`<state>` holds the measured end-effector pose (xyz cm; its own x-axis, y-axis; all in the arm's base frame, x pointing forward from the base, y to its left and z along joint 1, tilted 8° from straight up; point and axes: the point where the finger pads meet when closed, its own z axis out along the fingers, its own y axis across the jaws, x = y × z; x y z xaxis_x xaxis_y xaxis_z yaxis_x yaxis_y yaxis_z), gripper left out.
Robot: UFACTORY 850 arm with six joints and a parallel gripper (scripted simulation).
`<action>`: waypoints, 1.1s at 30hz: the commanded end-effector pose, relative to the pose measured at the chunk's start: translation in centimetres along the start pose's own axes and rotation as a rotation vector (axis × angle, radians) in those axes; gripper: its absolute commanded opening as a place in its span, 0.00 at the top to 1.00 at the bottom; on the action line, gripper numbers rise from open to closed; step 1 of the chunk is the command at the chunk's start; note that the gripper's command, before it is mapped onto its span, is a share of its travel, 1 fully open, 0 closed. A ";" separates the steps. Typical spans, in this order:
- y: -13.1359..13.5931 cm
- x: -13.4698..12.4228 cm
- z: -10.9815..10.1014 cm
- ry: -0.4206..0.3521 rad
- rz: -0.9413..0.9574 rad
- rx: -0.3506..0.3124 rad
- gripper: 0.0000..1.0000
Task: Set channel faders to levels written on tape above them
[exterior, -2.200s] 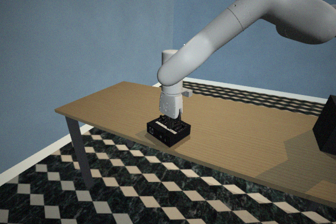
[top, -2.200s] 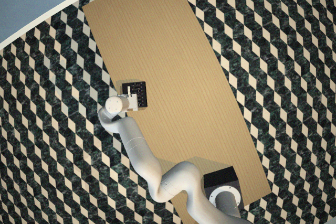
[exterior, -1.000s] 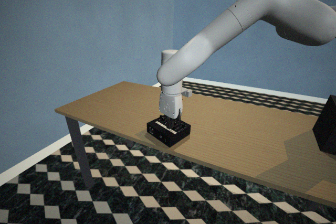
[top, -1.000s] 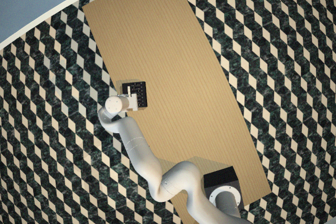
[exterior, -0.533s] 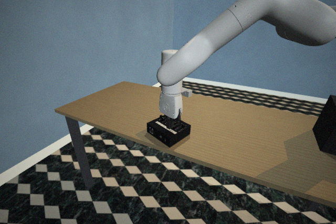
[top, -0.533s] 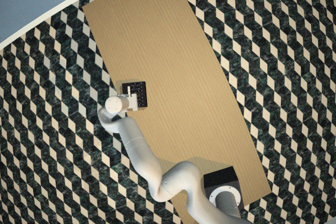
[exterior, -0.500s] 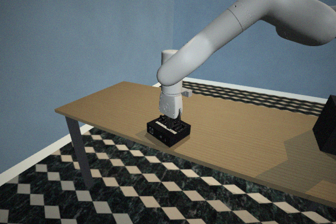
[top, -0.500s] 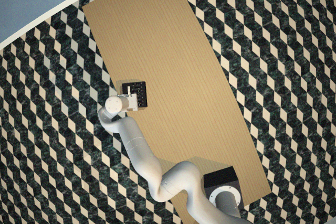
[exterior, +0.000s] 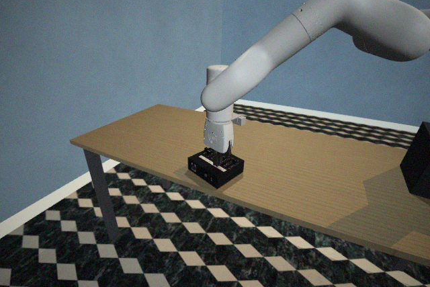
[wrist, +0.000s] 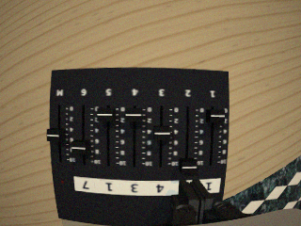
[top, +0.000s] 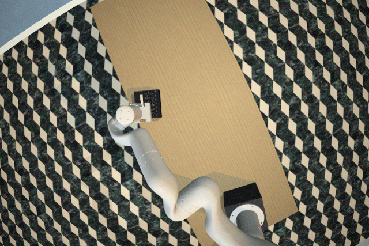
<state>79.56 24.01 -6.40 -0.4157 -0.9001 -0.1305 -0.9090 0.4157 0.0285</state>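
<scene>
Wrist view: the dark two-fingered gripper [exterior: 218,163] [wrist: 187,196] is closed with nothing held, its fingertips over the white strip of tape [top: 141,99] [exterior: 207,160] [wrist: 127,186] on the black, box-shaped lighting desk [top: 158,103] [exterior: 205,174] [wrist: 113,205]. They hide the tape's marking for channel 2. Just beside them is the black channel 2 fader with a white line [wrist: 189,167], at the 10 end of its slot; whether they touch it is unclear.

Across the desk, the matching channel 1 fader [wrist: 216,116] is near the 0 end, with a 1 on its tape. The channel 3 fader [wrist: 163,134] is around mid-slot, near 4, its tape reading 4. The channel 4 fader [wrist: 134,115] is near the 0 end, short of the 3 on its tape. The channel 5 fader [wrist: 104,115] is also near that end, its tape reading 1, and the channel 6 fader [wrist: 78,149] is well down its slot, with a 7. The master fader, marked M [wrist: 53,135], is around mid-slot.

The desk lies flat near a long edge of the wood-grained rectangular table [top: 184,70] [exterior: 295,173]. Above it, the light grey jointed arm [top: 154,169] [exterior: 250,64] reaches across from its base near the table's far end.
</scene>
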 end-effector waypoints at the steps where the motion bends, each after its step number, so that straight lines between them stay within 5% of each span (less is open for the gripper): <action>1: -0.1 -0.1 0.1 -0.002 0.000 0.002 1.00; 33: -0.1 -0.1 0.7 -0.002 0.000 0.002 1.00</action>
<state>79.59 24.11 -7.21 -0.4157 -0.9001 -0.1303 -0.9091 0.4157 0.0287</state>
